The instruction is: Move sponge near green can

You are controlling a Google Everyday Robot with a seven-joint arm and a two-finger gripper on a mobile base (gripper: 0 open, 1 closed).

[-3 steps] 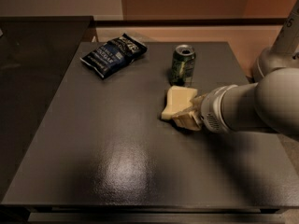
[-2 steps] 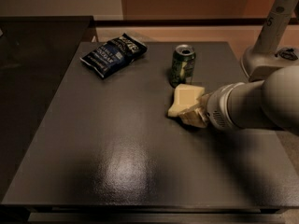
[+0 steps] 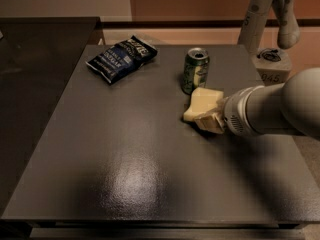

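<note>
Bottom of frame: dark grey table (image 3: 125, 184), front lip cut off by the lower edge, dull glare patch on the top, left of centre.

Right of centre: thick pale arm (image 3: 280, 106), entering from the right edge and cut off there, covering part of the table top behind it.

At the tip of the arm: gripper (image 3: 211, 119), pale and blocky, opening at the sponge (image 3: 201, 103). Right end of the sponge hidden by the gripper; contact faces hard to make out.

Sponge: pale yellow, tilted, lower left corner lowest. Resting on the table or just above it: cannot tell.

Just behind the sponge, toward upper centre: green can (image 3: 195, 70), upright, silver top. Very near the sponge; touching or apart not discernible.

Upper left: dark blue chip bag (image 3: 121, 59), lying flat, well apart from the can. Print unreadable.

Upper right: pale robot column (image 3: 272, 59), cut off by the top edge.
</note>
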